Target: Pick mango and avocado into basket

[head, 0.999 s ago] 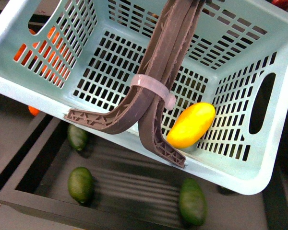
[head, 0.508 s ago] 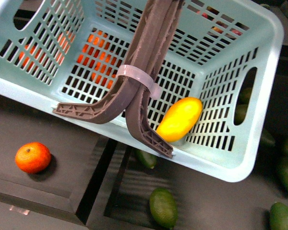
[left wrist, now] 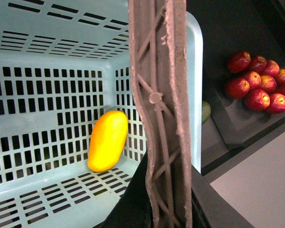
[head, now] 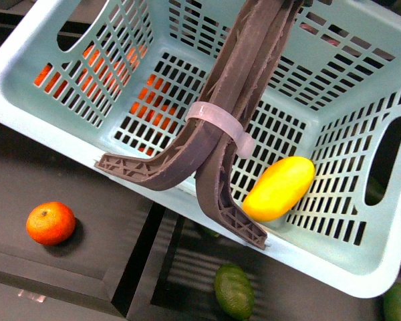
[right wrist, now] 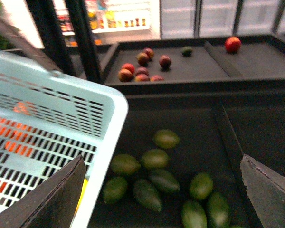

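Note:
The mint-blue basket [head: 321, 264] hangs tilted and fills most of the front view. Its brown-grey handles [head: 244, 87] are bound together by a white zip tie [head: 217, 124]. My left gripper [left wrist: 159, 194] is shut on the handles [left wrist: 157, 109], and its dark fingers press both sides. The yellow mango [head: 279, 188] lies inside the basket in a bottom corner [left wrist: 108, 140]. Several dark green avocados [right wrist: 154, 159] lie in a dark bin beside the basket's rim [right wrist: 104, 99]. My right gripper [right wrist: 164, 190] is open above them and holds nothing. One avocado [head: 234, 291] shows below the basket.
A tangerine [head: 51, 223] lies on the dark shelf, and more orange shows through the basket slots [head: 154, 100]. Red apples [left wrist: 261, 83] fill a neighbouring bin, and red fruit [right wrist: 142, 66] sits on a farther shelf. A raised divider [head: 140, 254] separates the bins.
In the front view the basket has moved right and slightly down over the last half second. The mango stays in its corner, and the left gripper keeps hold of the handles.

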